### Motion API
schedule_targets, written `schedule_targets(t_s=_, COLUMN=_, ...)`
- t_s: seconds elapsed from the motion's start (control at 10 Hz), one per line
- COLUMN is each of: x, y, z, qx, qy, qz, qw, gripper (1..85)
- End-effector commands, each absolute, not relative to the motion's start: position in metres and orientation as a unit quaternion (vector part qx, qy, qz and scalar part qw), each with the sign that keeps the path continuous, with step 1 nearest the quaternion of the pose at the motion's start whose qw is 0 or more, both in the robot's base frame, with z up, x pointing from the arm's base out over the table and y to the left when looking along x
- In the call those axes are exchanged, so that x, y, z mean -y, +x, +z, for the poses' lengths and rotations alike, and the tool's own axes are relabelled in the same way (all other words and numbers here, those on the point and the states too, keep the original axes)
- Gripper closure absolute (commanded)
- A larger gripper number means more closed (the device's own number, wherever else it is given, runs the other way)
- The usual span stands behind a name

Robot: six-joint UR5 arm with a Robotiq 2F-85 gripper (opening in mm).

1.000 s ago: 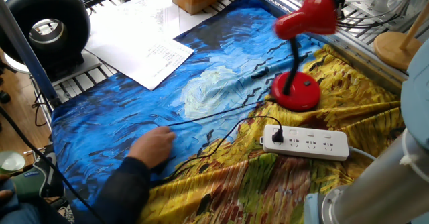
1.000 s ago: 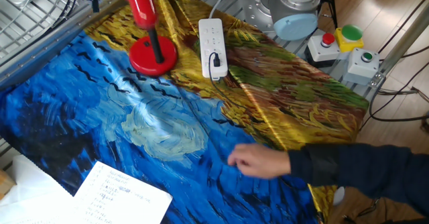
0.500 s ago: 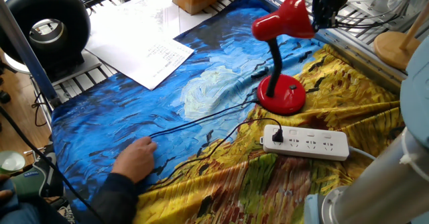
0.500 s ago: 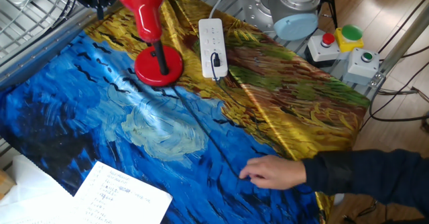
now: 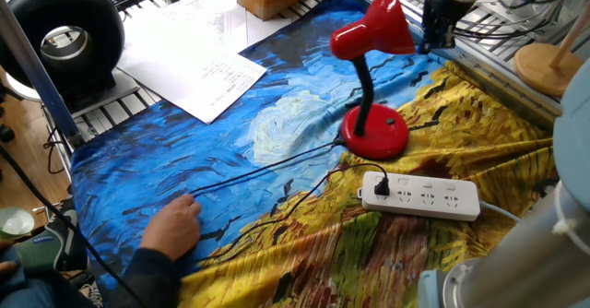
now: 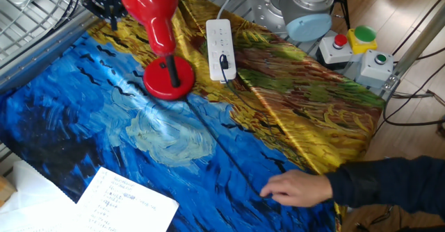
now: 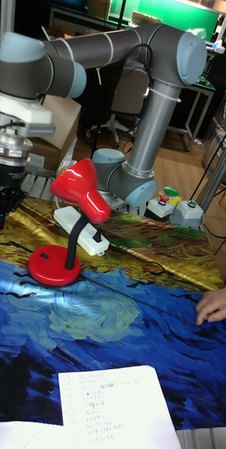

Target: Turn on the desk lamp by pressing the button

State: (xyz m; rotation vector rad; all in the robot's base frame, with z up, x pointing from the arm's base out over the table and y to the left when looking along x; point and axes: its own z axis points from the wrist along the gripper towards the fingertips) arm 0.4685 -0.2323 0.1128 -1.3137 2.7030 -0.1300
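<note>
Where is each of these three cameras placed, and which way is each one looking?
One fixed view: high, on the robot's base side, looking down at the lamp and power strip; shows the gripper.
The other fixed view: high, from the paper's side, looking toward the robot's base; a person's hand shows.
Tall fixed view: low, at the table's edge, facing the whole arm.
All share the lamp, strip and painted cloth.

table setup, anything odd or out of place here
A person's hand rests on the painted cloth, pressing the lamp's black cord. The desk lamp stands upright, unlit, with the gripper off to its side.
</note>
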Motion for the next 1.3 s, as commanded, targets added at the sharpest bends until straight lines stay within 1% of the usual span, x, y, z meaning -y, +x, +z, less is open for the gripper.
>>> schedule_targets(t_s=0.0, x=0.204, y=0.463, z=0.108, qx=-0.912, qy=-0.403, qz=-0.028, qw=0.069, gripper=84.3)
schedule_targets(t_s=0.5, x=0.187, y=0.442, z=0.128, qx=-0.924, qy=-0.378, qz=-0.014, qw=0.046, gripper=84.3)
schedule_targets(t_s=0.7, x=0.186, y=0.435, z=0.127, qx=-0.927, qy=-0.374, qz=-0.009, qw=0.037, gripper=84.3)
schedule_targets(t_s=0.8, x=0.180, y=0.432, z=0.126, qx=-0.930, qy=-0.367, qz=-0.002, qw=0.036, gripper=84.3)
schedule_targets(t_s=1.0, x=0.149, y=0.423, z=0.121, qx=-0.940, qy=-0.336, qz=0.039, qw=0.040, gripper=84.3)
schedule_targets(t_s=1.2, x=0.132, y=0.422, z=0.119, qx=-0.945, qy=-0.321, qz=0.056, qw=0.045, gripper=84.3)
